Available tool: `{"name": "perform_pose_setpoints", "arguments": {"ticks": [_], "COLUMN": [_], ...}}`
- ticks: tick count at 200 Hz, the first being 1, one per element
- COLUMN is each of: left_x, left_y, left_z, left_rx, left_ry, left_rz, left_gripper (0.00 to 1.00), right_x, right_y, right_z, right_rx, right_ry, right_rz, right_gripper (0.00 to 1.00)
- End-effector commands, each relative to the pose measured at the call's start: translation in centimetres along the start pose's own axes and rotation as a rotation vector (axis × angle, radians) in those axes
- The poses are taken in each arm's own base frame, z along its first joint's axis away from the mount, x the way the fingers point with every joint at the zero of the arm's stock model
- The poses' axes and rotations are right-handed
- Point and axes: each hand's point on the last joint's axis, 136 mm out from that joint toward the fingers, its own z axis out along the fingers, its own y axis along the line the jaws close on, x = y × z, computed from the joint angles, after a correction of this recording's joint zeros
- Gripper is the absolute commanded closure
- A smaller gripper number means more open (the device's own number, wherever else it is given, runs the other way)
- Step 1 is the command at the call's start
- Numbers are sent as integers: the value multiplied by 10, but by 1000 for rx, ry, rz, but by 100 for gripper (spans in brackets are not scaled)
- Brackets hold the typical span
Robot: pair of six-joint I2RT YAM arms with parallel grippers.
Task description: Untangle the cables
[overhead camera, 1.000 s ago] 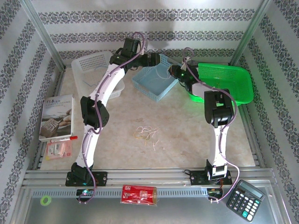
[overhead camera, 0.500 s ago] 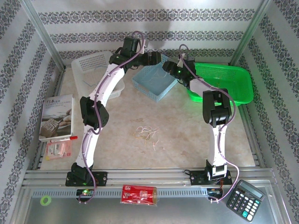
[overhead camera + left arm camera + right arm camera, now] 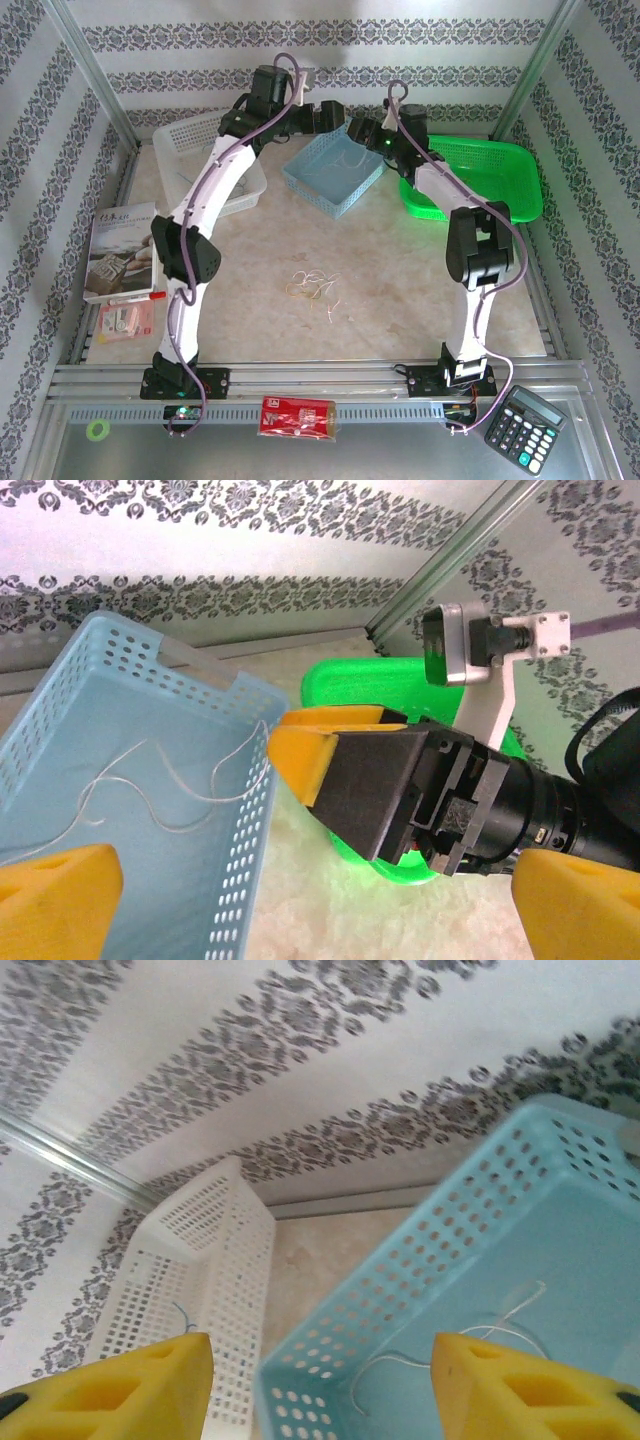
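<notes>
The cables [image 3: 314,288], a small tangle of thin curly wires, lie on the table's middle, far from both grippers. A thin white wire [image 3: 170,792] lies loose in the light blue basket [image 3: 334,172], and it appears again as the white wire [image 3: 487,1337] in the right wrist view. My left gripper [image 3: 338,120] hovers open over that basket's far corner, its yellow fingertips [image 3: 55,900] wide apart and empty. My right gripper [image 3: 363,135] faces it from the right, open and empty, with its yellow pads [image 3: 110,1392] spread above the basket's rim [image 3: 420,1260].
A white basket [image 3: 200,150] at the back left holds a short blue wire [image 3: 186,1316]. A green basket [image 3: 485,178] sits at the back right. A book [image 3: 122,250] and a red pen lie at the left edge. The two grippers are close together.
The right gripper has risen and opened by the blue basket's far corner. The left arm has raised its gripper.
</notes>
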Motion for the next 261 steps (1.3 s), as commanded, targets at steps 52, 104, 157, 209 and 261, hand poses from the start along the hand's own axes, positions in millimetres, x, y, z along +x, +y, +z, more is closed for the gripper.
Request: {"name": "perform_pose_setpoints", "arguments": {"ticks": [52,104,157,209,261], "left_x": [11,56,115,170,230], "left_y": [-18,-8,14,35,62], "left_z": [-59,-90,-110,-125,-133], "left_rx": [21,12,-23,-71,-128], "left_ry": [-118,-132,-124,-79,-30], "left_rz": [23,-22,-116,-192,-269], "left_gripper": [0,0,0,0,0], "right_x": [25,74,158,254,321], "right_y": [18,46,62,76,96], "right_z": [1,-36,-87,-125,-145], "right_rx": [26,13,24,51,70], "right_ry": [79,150,258,429,584], "right_rz": [-55,-88,-126,-236,-385], "right_gripper": [42,42,42,42,46]}}
